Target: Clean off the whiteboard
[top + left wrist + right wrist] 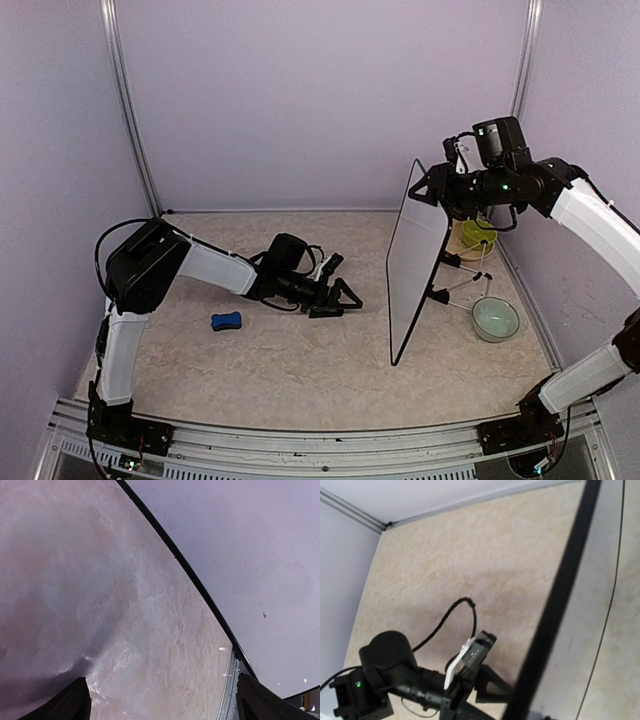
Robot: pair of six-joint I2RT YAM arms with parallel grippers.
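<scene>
The whiteboard [415,260] stands nearly upright on its lower edge, right of the table's middle and at a slant to the top camera. My right gripper [432,187] is shut on its top corner. In the right wrist view its black frame [555,600] runs diagonally and my own fingers are hidden. My left gripper [345,297] lies low over the table, open and empty, pointing at the board. In the left wrist view the mottled table shows between my spread fingertips [75,702], the board's white face at upper right; no writing shows there.
A small blue eraser block [226,321] lies on the table near the left arm. Behind the board are a thin pale wire stand [455,285], a pale green bowl [496,320] and a yellow-green cup [477,235]. Purple walls close in the table.
</scene>
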